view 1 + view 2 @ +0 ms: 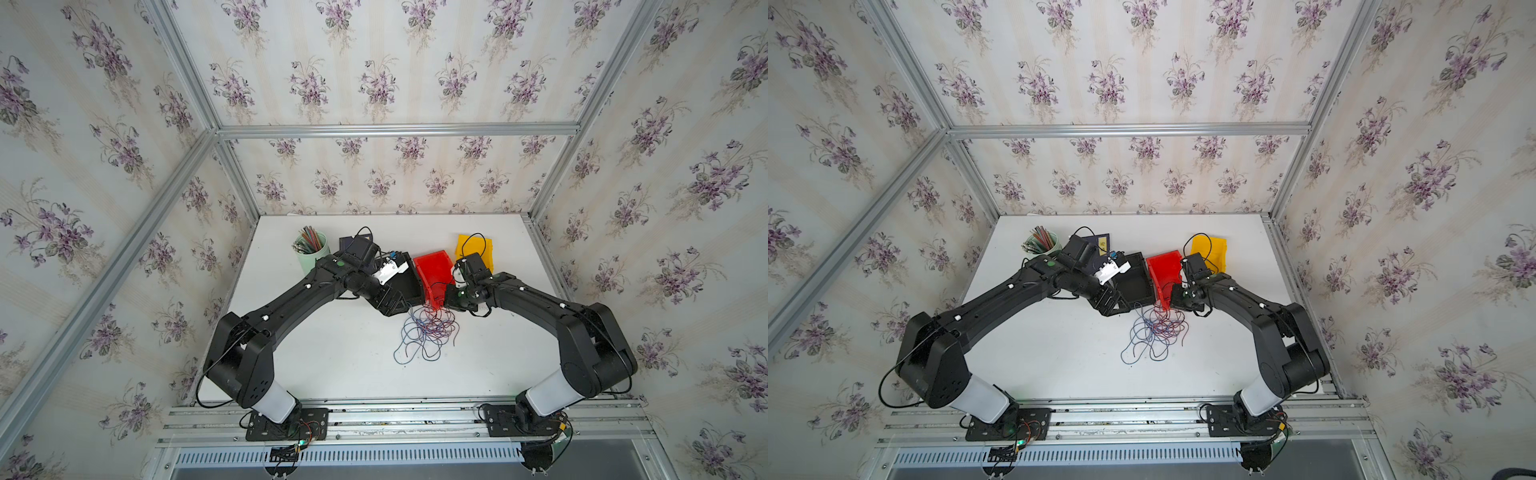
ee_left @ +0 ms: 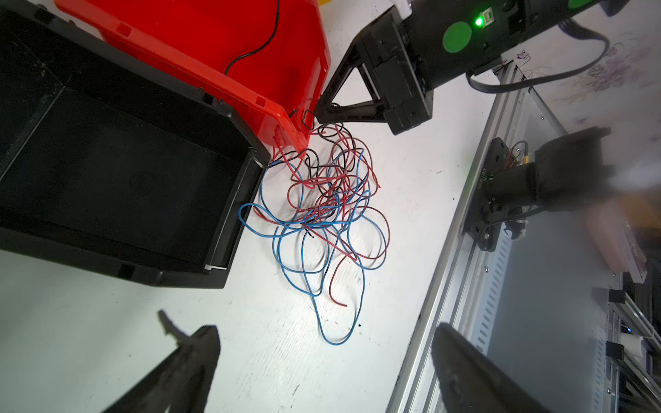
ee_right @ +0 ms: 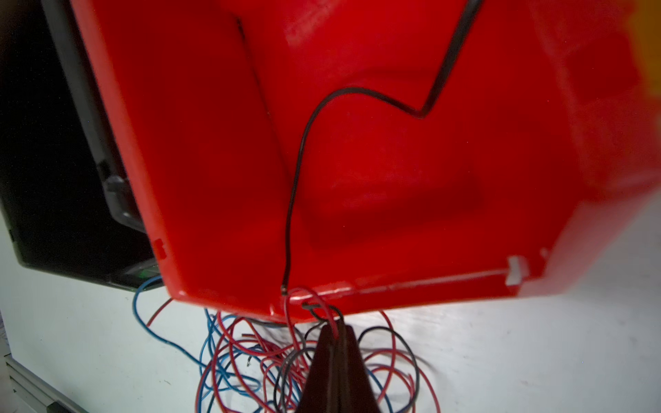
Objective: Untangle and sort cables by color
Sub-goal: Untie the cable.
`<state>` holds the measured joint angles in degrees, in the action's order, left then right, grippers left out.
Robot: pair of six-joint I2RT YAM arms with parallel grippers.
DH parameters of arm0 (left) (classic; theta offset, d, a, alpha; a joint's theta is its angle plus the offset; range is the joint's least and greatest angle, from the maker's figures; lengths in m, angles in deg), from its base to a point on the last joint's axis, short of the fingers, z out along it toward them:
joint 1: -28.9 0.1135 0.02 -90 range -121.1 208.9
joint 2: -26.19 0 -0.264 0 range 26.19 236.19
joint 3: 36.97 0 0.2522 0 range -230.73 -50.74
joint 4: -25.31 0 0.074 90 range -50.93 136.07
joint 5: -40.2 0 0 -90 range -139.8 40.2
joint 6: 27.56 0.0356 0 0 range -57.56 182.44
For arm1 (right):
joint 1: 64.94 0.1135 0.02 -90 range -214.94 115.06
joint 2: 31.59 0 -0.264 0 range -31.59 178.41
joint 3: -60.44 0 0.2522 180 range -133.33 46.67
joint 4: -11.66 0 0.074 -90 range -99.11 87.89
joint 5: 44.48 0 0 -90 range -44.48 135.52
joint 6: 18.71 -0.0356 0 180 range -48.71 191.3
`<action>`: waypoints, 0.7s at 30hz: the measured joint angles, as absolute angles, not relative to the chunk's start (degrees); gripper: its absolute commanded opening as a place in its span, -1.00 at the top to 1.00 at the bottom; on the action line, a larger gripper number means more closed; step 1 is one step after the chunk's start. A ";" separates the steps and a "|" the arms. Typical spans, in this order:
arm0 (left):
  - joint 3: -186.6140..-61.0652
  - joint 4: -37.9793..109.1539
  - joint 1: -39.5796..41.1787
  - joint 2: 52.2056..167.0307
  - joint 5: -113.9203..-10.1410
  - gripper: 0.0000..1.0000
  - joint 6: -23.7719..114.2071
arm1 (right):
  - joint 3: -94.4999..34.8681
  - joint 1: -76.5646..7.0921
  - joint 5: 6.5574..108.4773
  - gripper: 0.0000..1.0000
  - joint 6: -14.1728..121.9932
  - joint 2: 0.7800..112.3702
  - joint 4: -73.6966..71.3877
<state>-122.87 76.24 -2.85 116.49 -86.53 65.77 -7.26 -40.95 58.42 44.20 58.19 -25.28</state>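
Cables (image 2: 322, 214), light and limp, are tangled at the red bin (image 2: 214, 53); a red strand (image 3: 328, 314) is pinched by the right gripper (image 3: 334, 334) (a free end is judged safer); the left gripper (image 2: 323, 332) is spread.

My left arm (image 1: 291, 297) and my right arm (image 1: 536, 297) are matte black, built of long boxy links with rounded joint housings. Near each base, a smooth white cylindrical sleeve (image 1: 274, 401) wraps the link. Small white studs (image 1: 308, 286) dot my upper links. A round green sticker (image 2: 457, 32) marks my right wrist, beside a lit green lamp (image 2: 478, 22). Thick black cords (image 2: 604, 48) loop off me. My black base plates (image 1: 320, 417) carry screws and thin red and yellow wires. My right gripper (image 2: 319, 111) has black fingers (image 2: 357, 111) shaped as open triangular frames.
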 measured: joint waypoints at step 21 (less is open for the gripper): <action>-115.99 50.75 -11.22 111.92 -90.49 -0.95 64.13 | -27.98 -40.84 56.46 1.00 38.02 34.43 -40.50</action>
<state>-115.99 50.75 -11.22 111.92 -90.49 64.13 -27.98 -40.84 56.46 38.02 34.43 -40.50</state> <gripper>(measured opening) 0.975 0.066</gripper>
